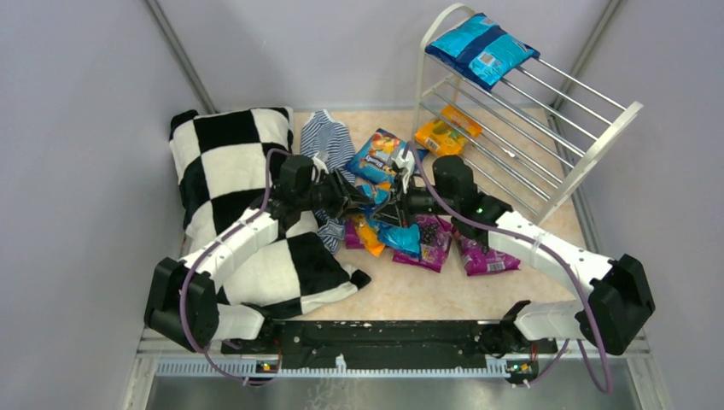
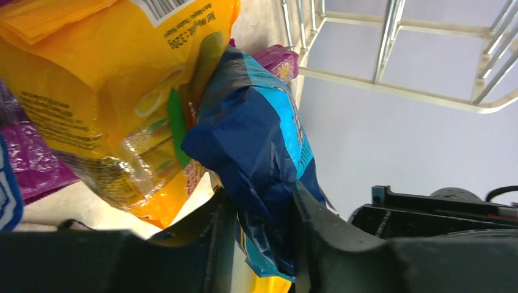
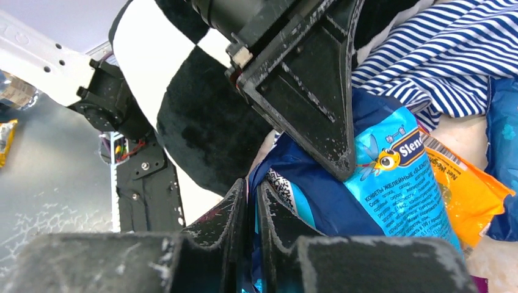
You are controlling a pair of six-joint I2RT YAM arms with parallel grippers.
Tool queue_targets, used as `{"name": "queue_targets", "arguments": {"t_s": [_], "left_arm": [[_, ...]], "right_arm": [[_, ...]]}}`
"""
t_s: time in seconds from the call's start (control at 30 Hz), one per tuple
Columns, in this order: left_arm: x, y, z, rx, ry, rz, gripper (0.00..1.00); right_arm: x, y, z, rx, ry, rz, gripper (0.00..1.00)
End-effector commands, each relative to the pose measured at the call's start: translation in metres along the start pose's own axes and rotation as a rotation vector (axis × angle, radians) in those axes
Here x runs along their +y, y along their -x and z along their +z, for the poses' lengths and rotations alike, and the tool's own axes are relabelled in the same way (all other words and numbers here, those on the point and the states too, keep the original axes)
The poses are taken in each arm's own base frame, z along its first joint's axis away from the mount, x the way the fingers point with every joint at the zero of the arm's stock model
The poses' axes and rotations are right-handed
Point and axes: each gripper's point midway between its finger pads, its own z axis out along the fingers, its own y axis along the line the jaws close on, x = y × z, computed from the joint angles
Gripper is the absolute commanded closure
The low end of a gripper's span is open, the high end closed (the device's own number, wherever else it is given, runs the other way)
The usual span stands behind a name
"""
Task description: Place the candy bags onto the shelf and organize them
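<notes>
Both grippers are shut on one blue candy bag (image 1: 376,202) above the floor pile. My left gripper (image 1: 355,203) pinches its crumpled body (image 2: 256,140) between the fingers, in the left wrist view (image 2: 261,196). My right gripper (image 1: 394,206) clamps the bag's thin edge (image 3: 391,183), in the right wrist view (image 3: 251,187). An orange bag (image 2: 98,91) lies below the held one. The white shelf (image 1: 546,137) stands at the back right, with a blue bag (image 1: 481,47) on its top tier and an orange bag (image 1: 444,135) on the floor under the lower tier.
Loose bags lie under the grippers: blue (image 1: 376,155), orange (image 1: 367,235), purple (image 1: 431,243) and purple (image 1: 487,256). A checkered pillow (image 1: 230,171) fills the left side. A striped cloth (image 1: 329,141) lies left of the pile. Grey walls close in on both sides.
</notes>
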Motion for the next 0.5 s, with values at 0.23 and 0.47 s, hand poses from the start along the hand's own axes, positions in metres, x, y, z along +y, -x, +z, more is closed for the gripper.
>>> {"name": "queue_targets", "arguments": {"t_s": [0.23,0.47], "left_arm": [[-0.011,0.004,-0.001,0.019,-0.088,0.271,0.85],[-0.049,0.000,-0.016,0.045,-0.206,0.510,0.95]], "right_arm": [[-0.005,0.032,-0.020,-0.045,-0.157,0.074,0.38],[-0.020,0.063,-0.078,-0.151,-0.292,0.117,0.12]]}}
